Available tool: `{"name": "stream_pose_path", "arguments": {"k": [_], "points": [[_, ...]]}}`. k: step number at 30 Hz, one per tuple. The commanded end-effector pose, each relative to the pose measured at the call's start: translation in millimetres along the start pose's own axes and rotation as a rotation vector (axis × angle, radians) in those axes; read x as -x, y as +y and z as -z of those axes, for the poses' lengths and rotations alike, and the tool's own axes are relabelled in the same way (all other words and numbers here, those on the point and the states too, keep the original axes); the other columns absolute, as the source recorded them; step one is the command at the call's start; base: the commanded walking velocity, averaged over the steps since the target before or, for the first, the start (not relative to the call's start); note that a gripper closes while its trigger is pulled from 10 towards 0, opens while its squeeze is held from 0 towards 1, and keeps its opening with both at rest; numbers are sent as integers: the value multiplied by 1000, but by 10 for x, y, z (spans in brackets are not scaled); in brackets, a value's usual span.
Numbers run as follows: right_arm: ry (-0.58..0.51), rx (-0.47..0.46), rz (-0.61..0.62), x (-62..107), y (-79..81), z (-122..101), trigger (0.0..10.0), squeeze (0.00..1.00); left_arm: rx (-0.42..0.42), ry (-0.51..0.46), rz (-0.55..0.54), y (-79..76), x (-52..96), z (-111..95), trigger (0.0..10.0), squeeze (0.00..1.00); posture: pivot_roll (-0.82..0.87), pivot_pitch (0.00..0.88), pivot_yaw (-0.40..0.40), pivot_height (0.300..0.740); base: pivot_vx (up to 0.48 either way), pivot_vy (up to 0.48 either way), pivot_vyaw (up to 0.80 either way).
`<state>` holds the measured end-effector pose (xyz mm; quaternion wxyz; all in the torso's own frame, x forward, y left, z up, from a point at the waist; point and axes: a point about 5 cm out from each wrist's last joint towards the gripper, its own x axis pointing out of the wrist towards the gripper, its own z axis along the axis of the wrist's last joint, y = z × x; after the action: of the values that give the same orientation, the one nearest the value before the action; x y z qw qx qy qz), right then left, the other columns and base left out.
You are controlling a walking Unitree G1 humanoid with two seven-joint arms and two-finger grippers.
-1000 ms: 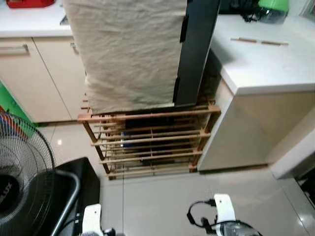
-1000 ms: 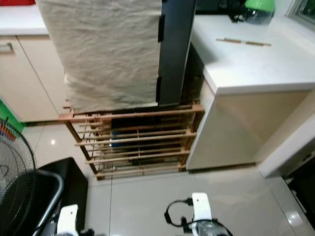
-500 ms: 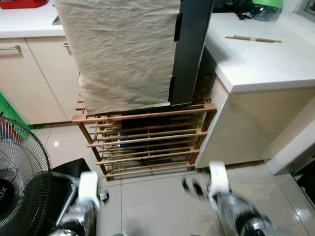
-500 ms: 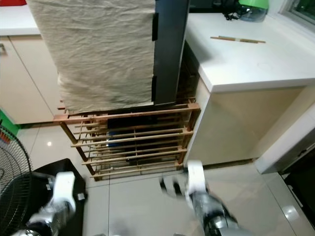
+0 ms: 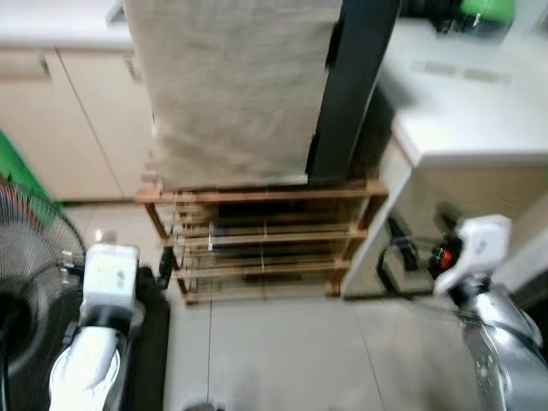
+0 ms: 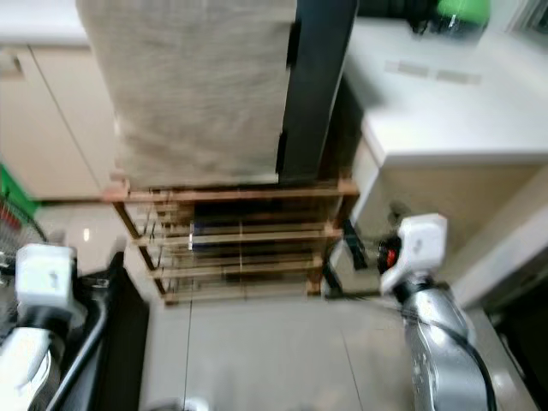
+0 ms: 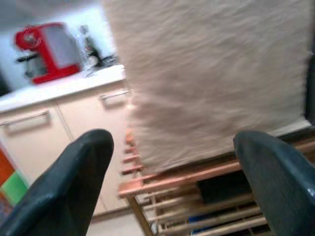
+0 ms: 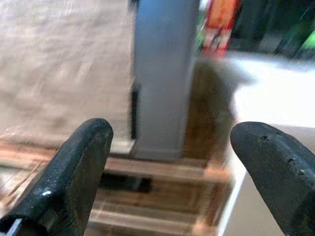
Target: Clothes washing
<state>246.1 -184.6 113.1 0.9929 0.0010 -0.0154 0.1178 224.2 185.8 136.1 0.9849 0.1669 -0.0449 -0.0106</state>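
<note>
At twelve o'clock I see the beige creased cloth hanging over a tall dark panel, its lower edge reaching the slatted wooden rack on the tiled floor. My left claw gapes wide, facing it; my right claw gapes wide too. A white worktop sits at two o'clock, a black fan at nine.

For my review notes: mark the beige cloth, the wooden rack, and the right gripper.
beige cloth [image 5: 231, 86], left eye view, middle of the hanging fabric.
wooden rack [image 5: 257, 195], left eye view, its top front rail.
right gripper [image 8: 170, 167], right wrist view, midway between its open black fingers.
</note>
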Motion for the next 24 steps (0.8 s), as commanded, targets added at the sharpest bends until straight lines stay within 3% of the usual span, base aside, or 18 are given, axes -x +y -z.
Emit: {"name": "stream_pose_path", "arguments": {"k": [1,3,5,7,9,10,12,16,21,24], "points": [[78,-27,34,20,1,191,10000,0,-66,75,39,-50,-24,169,10000,0,-14,47,-19,723,0,0,0],[78,-47,46,-8,6,141,10000,0,-43,86,95,-42,-55,129,10000,0,-25,51,-5,723,0,0,0],[91,-53,71,-10,-16,105,10000,0,-59,7,-7,67,-65,14,10000,0,-33,52,9,723,0,0,0],[70,-46,87,-51,-16,44,10000,0,-32,82,100,32,-40,72,10000,0,-35,44,18,723,0,0,0],[30,-32,79,-93,19,-10,10000,0,112,165,219,-37,-3,143,10000,0,-37,40,20,723,0,0,0],[30,-32,79,-93,19,-10,10000,0,112,165,219,-37,-3,143,10000,0,-37,40,20,723,0,0,0],[18,-58,85,-100,41,7,10000,0,183,119,203,-64,-11,97,10000,0,-37,40,20,723,0,0,0],[27,-118,103,-123,85,56,10000,0,151,154,143,-96,-10,182,10000,0,-18,27,19,723,0,0,0],[48,-85,83,-189,121,87,10000,0,143,202,92,-77,17,311,10000,0,-1,20,2,723,0,0,0],[71,-61,109,-274,66,124,10000,0,158,215,6,-41,-15,380,10000,0,11,7,-15,723,0,0,0]]}}
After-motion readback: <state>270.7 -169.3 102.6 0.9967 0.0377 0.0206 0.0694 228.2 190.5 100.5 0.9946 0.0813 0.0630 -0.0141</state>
